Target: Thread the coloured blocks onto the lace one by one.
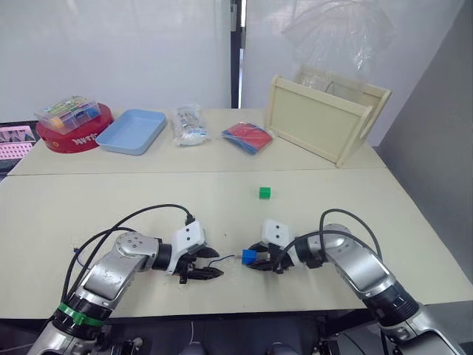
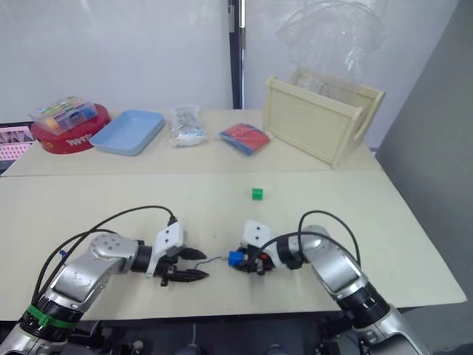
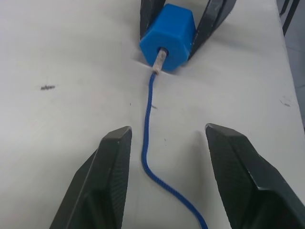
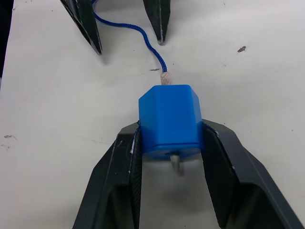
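My right gripper (image 4: 170, 143) is shut on a blue block (image 4: 169, 118), low over the near table (image 1: 111, 200). The lace (image 3: 151, 138), a thin dark-blue string, runs across the table into the block's hole; its pale stiff tip (image 4: 175, 161) pokes out the far side. My left gripper (image 3: 167, 140) is open, its two fingers straddling the lace without touching it, a short way left of the block (image 1: 248, 257). A green block (image 1: 264, 193) lies alone further back on the table.
On the far table stand a red tin (image 1: 74, 134) with a clear box of coloured pieces (image 1: 68, 112), a light-blue tray (image 1: 133, 131), a plastic bag (image 1: 189, 125), a red-and-blue packet (image 1: 247, 137) and a cream wooden crate (image 1: 325, 118).
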`<state>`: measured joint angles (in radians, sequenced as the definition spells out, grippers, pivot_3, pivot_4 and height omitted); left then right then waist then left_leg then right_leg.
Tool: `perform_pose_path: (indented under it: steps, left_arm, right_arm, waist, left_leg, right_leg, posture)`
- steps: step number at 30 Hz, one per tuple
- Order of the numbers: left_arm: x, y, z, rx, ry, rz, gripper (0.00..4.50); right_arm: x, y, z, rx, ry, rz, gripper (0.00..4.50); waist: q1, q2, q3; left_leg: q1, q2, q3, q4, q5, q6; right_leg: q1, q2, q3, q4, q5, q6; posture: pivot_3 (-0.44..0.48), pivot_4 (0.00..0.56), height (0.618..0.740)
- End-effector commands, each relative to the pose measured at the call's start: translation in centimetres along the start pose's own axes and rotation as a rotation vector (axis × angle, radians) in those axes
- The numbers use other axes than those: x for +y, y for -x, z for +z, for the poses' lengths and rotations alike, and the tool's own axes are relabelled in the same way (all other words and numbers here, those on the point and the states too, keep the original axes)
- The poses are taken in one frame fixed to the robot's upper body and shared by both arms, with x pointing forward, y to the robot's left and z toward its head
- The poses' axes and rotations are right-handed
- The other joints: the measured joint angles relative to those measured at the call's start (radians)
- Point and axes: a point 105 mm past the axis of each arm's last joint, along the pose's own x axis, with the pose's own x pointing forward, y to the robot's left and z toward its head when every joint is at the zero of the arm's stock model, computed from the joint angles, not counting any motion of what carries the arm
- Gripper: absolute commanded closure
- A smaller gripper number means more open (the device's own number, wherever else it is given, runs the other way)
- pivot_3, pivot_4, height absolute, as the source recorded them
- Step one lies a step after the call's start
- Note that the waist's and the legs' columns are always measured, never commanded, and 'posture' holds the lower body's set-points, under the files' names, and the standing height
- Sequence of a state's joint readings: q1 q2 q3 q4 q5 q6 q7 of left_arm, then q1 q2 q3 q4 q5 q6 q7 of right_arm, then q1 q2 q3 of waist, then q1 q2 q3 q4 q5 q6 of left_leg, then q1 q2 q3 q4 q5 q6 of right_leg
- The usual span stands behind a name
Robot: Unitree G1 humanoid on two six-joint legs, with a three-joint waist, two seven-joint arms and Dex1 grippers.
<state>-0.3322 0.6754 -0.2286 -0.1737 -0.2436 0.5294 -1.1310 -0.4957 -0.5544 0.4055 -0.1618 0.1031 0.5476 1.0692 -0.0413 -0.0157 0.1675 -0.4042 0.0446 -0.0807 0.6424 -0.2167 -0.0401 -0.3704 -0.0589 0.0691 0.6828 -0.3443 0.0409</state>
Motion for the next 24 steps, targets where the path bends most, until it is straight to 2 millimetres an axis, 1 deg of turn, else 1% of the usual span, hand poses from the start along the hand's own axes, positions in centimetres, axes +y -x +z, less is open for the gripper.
perform_pose_path:
  steps: [1,5,6,13,17,24]
  left_arm:
    - [0.0,-0.9,-0.9,0.038,-0.036,0.006,3.09]
    - [0.0,-1.5,-2.0,0.068,-0.053,0.005,4.39]
    - [-0.1,-1.7,-2.0,0.060,-0.051,0.000,4.50]
    - [-0.2,-2.9,-0.1,-0.025,-0.076,-0.025,4.50]
    - [-0.5,-3.9,1.6,-0.079,-0.095,-0.059,4.50]
    - [-0.2,-4.5,2.9,-0.103,-0.128,-0.060,4.50]
  right_arm:
    - [0.2,0.0,0.3,-0.006,-0.001,0.013,3.23]
    - [0.1,0.1,0.3,-0.005,-0.003,0.009,3.23]
    - [0.2,0.1,0.3,-0.005,-0.004,0.008,3.23]
    - [0.3,0.3,0.1,0.004,-0.010,0.007,3.23]
    - [0.4,0.3,0.0,0.009,-0.012,0.007,3.23]
    - [0.6,0.2,0.1,0.011,-0.011,0.013,3.23]
  waist:
    - [0.001,0.000,0.000]
    - [0.002,0.000,0.000]
    - [0.002,0.000,0.000]
    - [0.008,0.000,0.000]
    - [0.009,0.000,0.000]
    - [0.011,0.000,0.000]
  left_leg:
    - [0.000,0.000,0.000,0.000,0.000,0.000]
    - [0.001,0.000,0.000,0.000,0.000,0.000]
    - [0.001,0.000,0.000,0.000,0.000,0.000]
    - [0.001,-0.001,0.000,0.000,0.000,0.000]
    - [0.001,-0.001,0.000,0.000,0.000,0.000]
    - [0.000,-0.001,0.000,0.001,0.000,0.000]
  right_leg:
    - [0.000,0.000,0.000,0.000,0.000,0.000]
    - [0.001,0.000,0.000,0.000,0.000,0.000]
    - [0.001,0.000,0.000,0.000,0.000,0.000]
    - [0.001,-0.001,0.000,-0.001,0.000,0.000]
    - [0.001,-0.001,0.000,-0.001,0.000,0.000]
    - [0.001,-0.001,0.000,-0.001,0.000,0.000]
  posture:
    - [0.000,0.150,0.740]
    - [0.000,0.150,0.740]
    - [0.000,0.150,0.740]
    - [0.000,0.150,0.740]
    - [0.000,0.150,0.740]
    - [0.000,0.150,0.740]
